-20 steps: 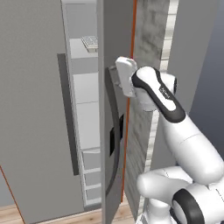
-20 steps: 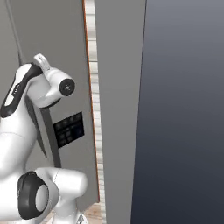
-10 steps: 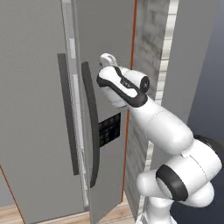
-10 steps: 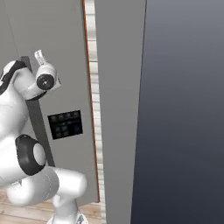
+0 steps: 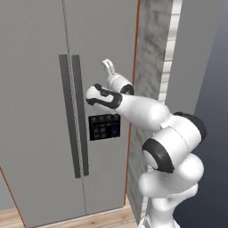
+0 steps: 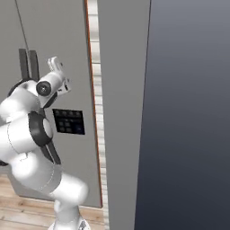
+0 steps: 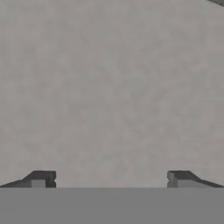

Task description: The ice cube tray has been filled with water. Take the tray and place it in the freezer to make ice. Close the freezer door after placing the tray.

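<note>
The freezer door (image 5: 104,44) stands flush with its neighbour, its dark vertical handle (image 5: 78,111) and black button panel (image 5: 104,126) facing me. My hand (image 5: 95,97) rests against the door just above the panel (image 6: 68,121). In the hand view my gripper (image 7: 111,177) is open, its fingertips (image 7: 40,178) wide apart and close to the flat grey door face (image 7: 109,87), with nothing between them. The ice cube tray and the freezer's inside are hidden behind the door.
The plain grey door (image 5: 31,89) with its own handle (image 5: 66,111) is on the left. A pale brick strip (image 5: 153,67) and a grey wall panel (image 5: 196,53) stand to the right. Wooden floor (image 5: 89,220) runs below.
The freezer door has swung from partly open, with shelves and the tray showing, to fully shut. My arm followed it leftward, pushing on its face.
</note>
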Robot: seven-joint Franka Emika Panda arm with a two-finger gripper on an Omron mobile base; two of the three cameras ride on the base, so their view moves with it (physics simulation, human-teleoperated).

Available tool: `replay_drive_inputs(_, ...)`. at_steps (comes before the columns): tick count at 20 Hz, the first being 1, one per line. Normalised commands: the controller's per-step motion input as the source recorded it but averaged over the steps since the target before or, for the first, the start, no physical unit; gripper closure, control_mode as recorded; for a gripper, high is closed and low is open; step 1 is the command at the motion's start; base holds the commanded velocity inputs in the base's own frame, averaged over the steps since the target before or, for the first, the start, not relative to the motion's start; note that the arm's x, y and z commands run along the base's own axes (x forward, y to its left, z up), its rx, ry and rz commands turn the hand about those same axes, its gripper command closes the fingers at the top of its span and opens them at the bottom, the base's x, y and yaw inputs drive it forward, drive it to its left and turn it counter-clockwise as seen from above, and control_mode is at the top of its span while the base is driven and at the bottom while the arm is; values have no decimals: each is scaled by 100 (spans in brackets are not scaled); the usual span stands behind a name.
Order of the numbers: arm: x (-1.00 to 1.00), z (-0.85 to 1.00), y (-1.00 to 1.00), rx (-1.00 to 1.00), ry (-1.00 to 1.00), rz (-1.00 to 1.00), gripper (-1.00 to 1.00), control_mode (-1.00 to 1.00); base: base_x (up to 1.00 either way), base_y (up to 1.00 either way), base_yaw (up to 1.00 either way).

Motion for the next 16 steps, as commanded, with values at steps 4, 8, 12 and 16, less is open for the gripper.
replay_drive_inputs(4, 55, 40, 0, 0, 20, -37, -100, -100, 0, 0, 0)
replay_drive_inputs(8, 59, 38, 0, 0, 21, -37, -100, -100, 0, 0, 0)
replay_drive_inputs(12, 49, 39, 0, 0, 21, -35, -100, -100, 0, 0, 0)
replay_drive_inputs(16, 18, 40, 0, 0, 18, -32, -100, -100, 0, 0, 0)
